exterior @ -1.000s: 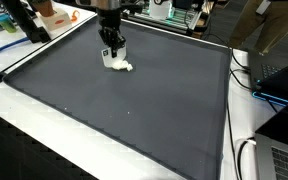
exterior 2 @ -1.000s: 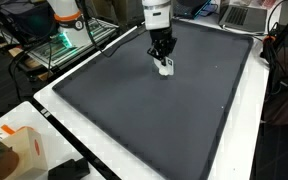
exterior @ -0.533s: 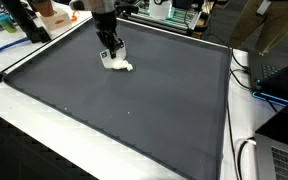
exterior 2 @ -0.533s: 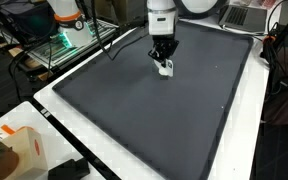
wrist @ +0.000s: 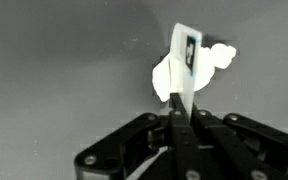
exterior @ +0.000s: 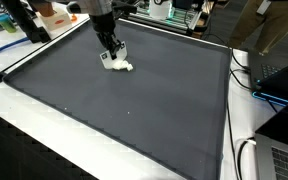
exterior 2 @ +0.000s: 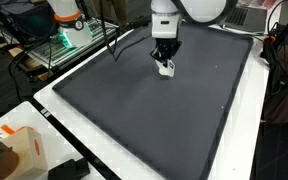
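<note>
My gripper (exterior: 111,52) (exterior 2: 165,62) stands low over the far part of a dark grey mat (exterior: 134,110) (exterior 2: 154,110). It is shut on a thin white tag with a dark mark (wrist: 185,55) that sticks up from a small lumpy white object (wrist: 209,62). In both exterior views the white object (exterior: 119,66) (exterior 2: 166,70) sits at the fingertips, on or just above the mat. In the wrist view the gripper (wrist: 179,108) pinches the tag's lower end with the jaws fully together.
The mat lies on a white table (exterior: 44,140). A pale beige box (exterior: 52,14) and blue items (exterior: 4,25) stand beyond the mat's far corner. Cables (exterior: 246,80) and a laptop (exterior: 284,160) lie along one side. A pale beige carton (exterior 2: 24,150) sits at the near corner.
The arm's wrist has shifted slightly sideways above the white object. The object stays in about the same spot and the gripper stays shut.
</note>
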Motion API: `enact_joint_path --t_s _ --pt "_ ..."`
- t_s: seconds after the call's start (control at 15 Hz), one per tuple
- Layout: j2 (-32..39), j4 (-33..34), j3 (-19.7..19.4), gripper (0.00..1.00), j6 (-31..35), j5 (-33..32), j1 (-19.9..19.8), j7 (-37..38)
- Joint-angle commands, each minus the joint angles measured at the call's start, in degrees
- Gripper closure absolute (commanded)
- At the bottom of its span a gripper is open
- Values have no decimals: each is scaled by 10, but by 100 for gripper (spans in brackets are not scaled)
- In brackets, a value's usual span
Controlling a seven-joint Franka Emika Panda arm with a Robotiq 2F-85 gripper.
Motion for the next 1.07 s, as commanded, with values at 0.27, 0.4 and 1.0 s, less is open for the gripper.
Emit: enact_joint_path --t_s 0.27,0.4,1.0 --pt "55 25 12 99 15 0 -6 76" --pt "49 16 32 99 16 0 -24 92" --pt "-67 -99 63 99 11 0 -45 92"
